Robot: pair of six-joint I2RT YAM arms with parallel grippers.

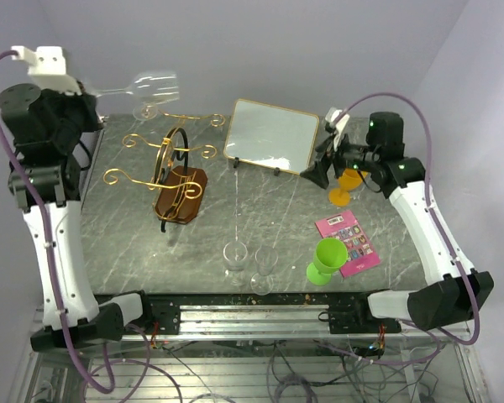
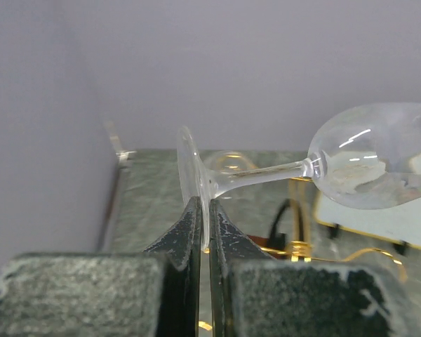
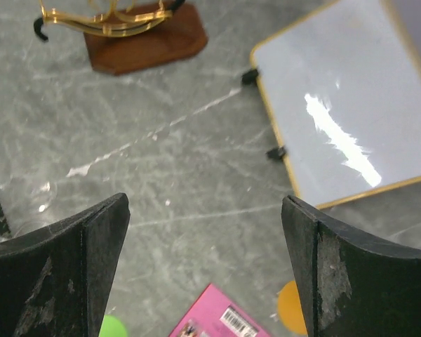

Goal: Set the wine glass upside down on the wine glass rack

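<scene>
My left gripper (image 1: pixel 86 87) is raised over the far left of the table and shut on the foot of a clear wine glass (image 1: pixel 155 86). The glass lies roughly horizontal with its bowl pointing right. In the left wrist view the fingers (image 2: pixel 205 207) pinch the foot's rim, and the stem runs right to the bowl (image 2: pixel 379 158). The wine glass rack (image 1: pixel 172 168), gold scrolled wire on a dark oval wooden base, stands below and in front of the glass. It also shows in the left wrist view (image 2: pixel 295 249) and the right wrist view (image 3: pixel 147 38). My right gripper (image 1: pixel 323 172) is open and empty above the table (image 3: pixel 205 203).
A gold-framed white board (image 1: pixel 273 134) stands right of the rack. Two clear glasses (image 1: pixel 235 256) stand near the front edge, next to a green cup (image 1: pixel 328 259). A pink card (image 1: pixel 349 242) and an orange item (image 1: pixel 346 189) lie under the right arm.
</scene>
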